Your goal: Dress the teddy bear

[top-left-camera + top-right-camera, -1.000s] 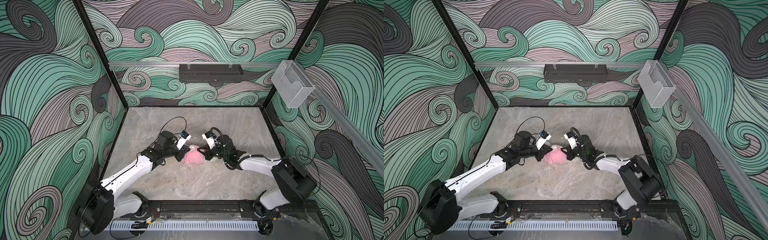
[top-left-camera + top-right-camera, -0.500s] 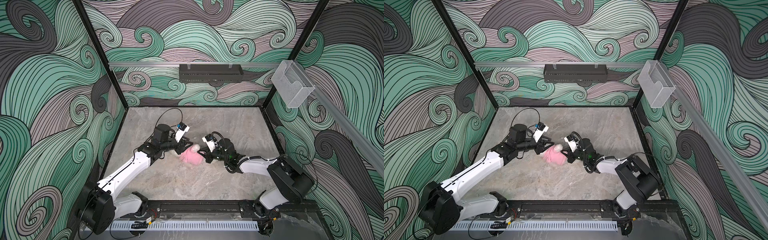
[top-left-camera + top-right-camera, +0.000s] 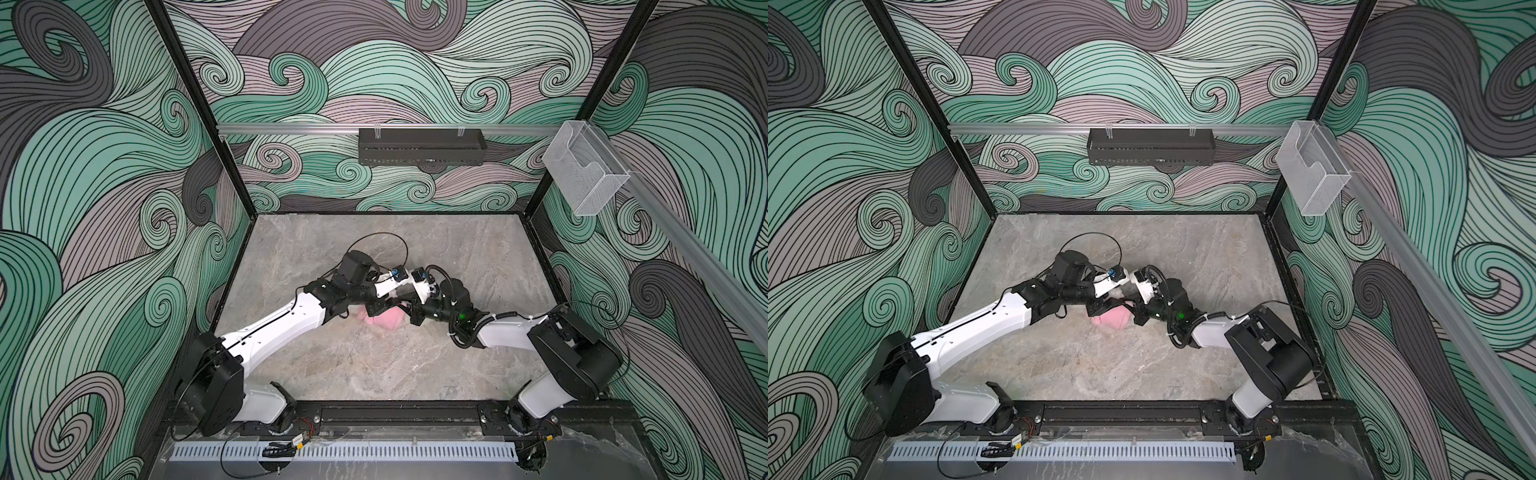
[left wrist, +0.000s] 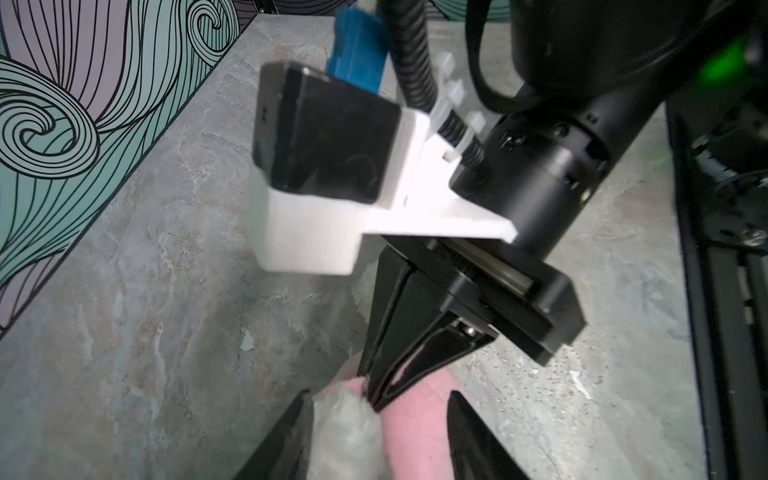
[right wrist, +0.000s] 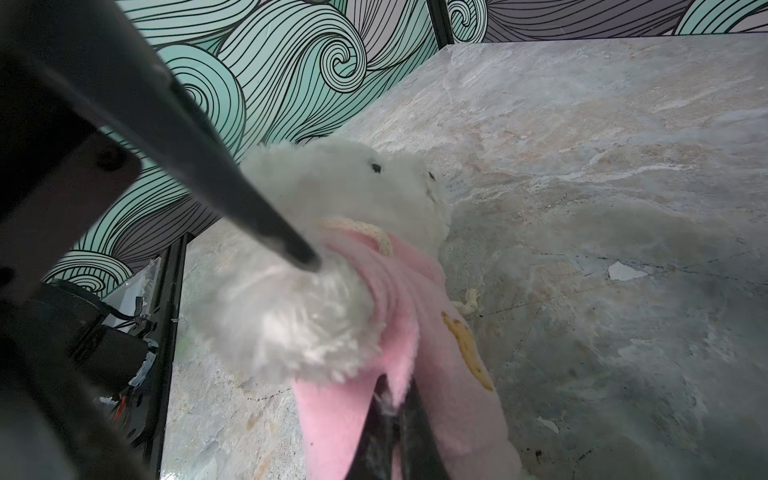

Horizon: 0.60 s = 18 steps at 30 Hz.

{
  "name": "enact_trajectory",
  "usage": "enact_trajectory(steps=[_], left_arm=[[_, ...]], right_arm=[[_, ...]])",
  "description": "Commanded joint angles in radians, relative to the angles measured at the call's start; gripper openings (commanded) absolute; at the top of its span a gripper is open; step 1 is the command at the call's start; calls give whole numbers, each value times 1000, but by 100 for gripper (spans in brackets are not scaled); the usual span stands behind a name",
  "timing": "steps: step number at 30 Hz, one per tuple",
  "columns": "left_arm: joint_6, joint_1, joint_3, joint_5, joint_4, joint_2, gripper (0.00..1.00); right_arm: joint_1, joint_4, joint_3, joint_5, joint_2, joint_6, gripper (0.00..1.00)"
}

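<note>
The white teddy bear (image 5: 353,187) lies mid-table with the pink shirt (image 5: 436,332) over its body; in both top views it shows mostly as a pink lump (image 3: 384,320) (image 3: 1113,318). My right gripper (image 5: 390,415) (image 3: 411,313) is shut on a fold of the pink shirt, and its pinch also shows in the left wrist view (image 4: 382,390). My left gripper (image 4: 378,436) (image 3: 378,308) stands open astride a fluffy white limb (image 4: 345,432) and the shirt (image 4: 415,424). One of its fingers (image 5: 286,241) rests against the white fur.
The two wrists stand very close together over the bear; the right arm's camera block (image 4: 324,166) fills the left wrist view. A black tray (image 3: 419,151) hangs on the back wall and a clear plastic holder (image 3: 586,174) on the right wall. Patterned walls enclose the table.
My left gripper's jaws went from shut to apart, and its wrist swung away and came back to the bear. The right gripper stayed shut on the shirt. The bear barely shifted.
</note>
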Motion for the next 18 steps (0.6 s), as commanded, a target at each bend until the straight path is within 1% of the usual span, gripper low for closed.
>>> enact_trajectory(steps=[1, 3, 5, 6, 7, 8, 9, 10, 11, 12, 13, 14, 15, 18], left_arm=[[75, -11, 39, -92, -38, 55, 45], [59, -11, 42, -103, -26, 68, 28], [21, -11, 55, -110, -49, 68, 4], [-60, -10, 68, -141, -60, 58, 0], [-161, -3, 77, -124, -41, 42, 0], [-260, 25, 53, -50, 23, -17, 0], [-361, 52, 7, 0, 123, -57, 0], [-457, 73, -55, 4, 247, -103, 0], [-495, 85, -112, -2, 331, -140, 0], [-523, 94, -143, -6, 383, -161, 0], [-555, 110, -160, -7, 404, -174, 0], [-574, 120, -164, -8, 398, -175, 0], [-567, 121, -163, -18, 385, -171, 0], [-519, 120, -186, -16, 397, -138, 0]], right_arm=[[4, 35, -25, -12, 0, 31, 0], [4, 48, -38, -6, -5, 37, 0], [4, 48, -55, 20, -15, 51, 0], [7, 24, -62, 48, -23, 57, 0], [18, -38, -62, 97, -35, 53, 0], [40, -138, -53, 177, -48, 37, 0], [63, -218, -46, 260, -54, 20, 0], [86, -280, -44, 346, -57, 8, 0], [95, -306, -57, 405, -59, 19, 0], [96, -303, -77, 431, -62, 31, 0], [95, -305, -93, 462, -73, 35, 0], [96, -324, -94, 470, -90, 25, 2], [95, -337, -86, 459, -107, 5, 6], [95, -318, -58, 363, -173, -55, 23]])
